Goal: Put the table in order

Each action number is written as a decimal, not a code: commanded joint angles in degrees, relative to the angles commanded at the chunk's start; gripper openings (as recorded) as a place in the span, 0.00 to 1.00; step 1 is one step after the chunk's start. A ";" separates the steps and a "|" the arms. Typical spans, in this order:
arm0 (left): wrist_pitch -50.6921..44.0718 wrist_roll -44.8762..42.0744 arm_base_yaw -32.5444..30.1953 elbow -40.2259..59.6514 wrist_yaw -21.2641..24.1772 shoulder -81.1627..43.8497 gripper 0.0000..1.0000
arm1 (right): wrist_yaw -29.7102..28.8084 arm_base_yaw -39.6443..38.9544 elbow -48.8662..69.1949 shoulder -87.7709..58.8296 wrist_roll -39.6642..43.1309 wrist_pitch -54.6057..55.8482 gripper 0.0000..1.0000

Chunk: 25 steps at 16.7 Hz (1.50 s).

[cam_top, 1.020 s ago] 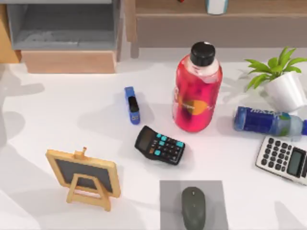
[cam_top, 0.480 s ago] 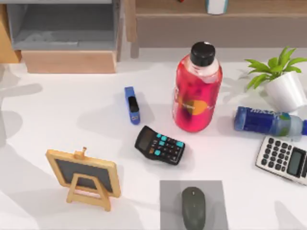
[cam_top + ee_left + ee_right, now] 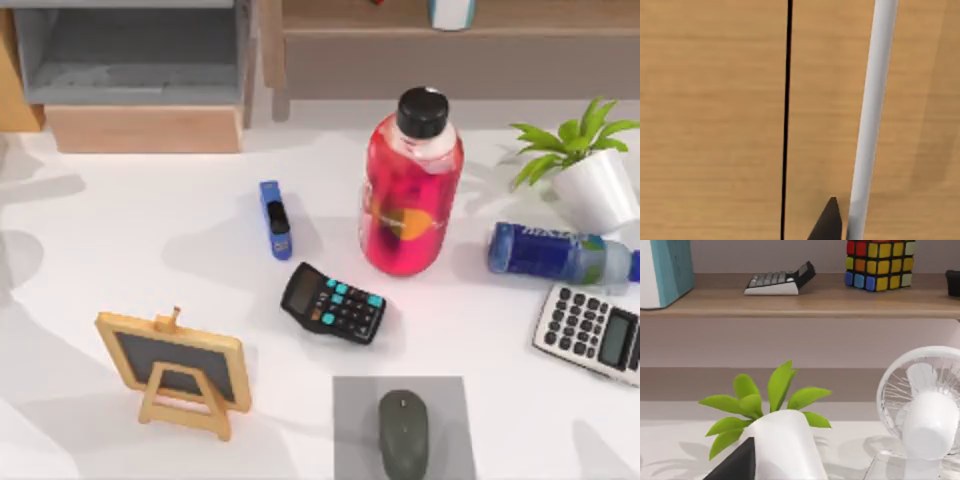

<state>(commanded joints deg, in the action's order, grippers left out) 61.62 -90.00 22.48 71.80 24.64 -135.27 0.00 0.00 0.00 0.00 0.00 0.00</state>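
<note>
Spreading across the whole top view, the table (image 3: 120, 250) is the white surface your scattered items sit on. Near its middle stands a red bottle (image 3: 410, 195) with a black cap, upright. Just left of it lies a blue stapler (image 3: 275, 220), and below that a black calculator (image 3: 333, 302) with teal keys, lying tilted. At the bottom edge you have a grey mouse pad (image 3: 350, 420) with a dark mouse (image 3: 403, 435) on it. Toward the left side, a small wooden easel chalkboard (image 3: 175, 368) stands upright. On the right side, a blue bottle (image 3: 555, 253) lies on its side, with a silver calculator (image 3: 592, 333) just below it and a potted plant (image 3: 590, 175) in a white pot above it.

Along the far edge you see the wood and grey shelf unit (image 3: 140, 75). In the right wrist view its shelf holds a colour cube (image 3: 881, 264) and another calculator (image 3: 780, 281); a white fan (image 3: 922, 410) stands near the plant.

The left wrist view faces wood panelling with a white bar (image 3: 872, 115). You cannot tell how either gripper's fingers stand.
</note>
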 joint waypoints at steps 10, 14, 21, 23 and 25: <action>4.76 0.00 2.60 -10.89 2.24 3.56 1.00 | 0.00 0.00 0.00 0.00 0.00 0.00 1.00; 4.91 -0.01 2.43 -11.30 2.27 3.40 1.00 | 0.00 0.00 0.00 0.00 0.00 0.00 1.00; 7.17 0.59 2.61 -8.22 -9.45 8.67 1.00 | 0.00 0.00 0.00 0.00 0.00 0.00 1.00; 8.21 2.07 1.57 -6.10 -17.23 12.00 1.00 | 0.00 0.00 0.00 0.00 0.00 0.00 1.00; 8.93 4.58 -0.77 -3.42 -25.66 15.57 1.00 | 0.00 0.00 0.00 0.00 0.00 0.00 1.00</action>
<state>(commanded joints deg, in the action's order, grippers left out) 70.55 -85.42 21.71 68.39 -1.02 -119.70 0.00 0.00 0.00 0.00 0.00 0.00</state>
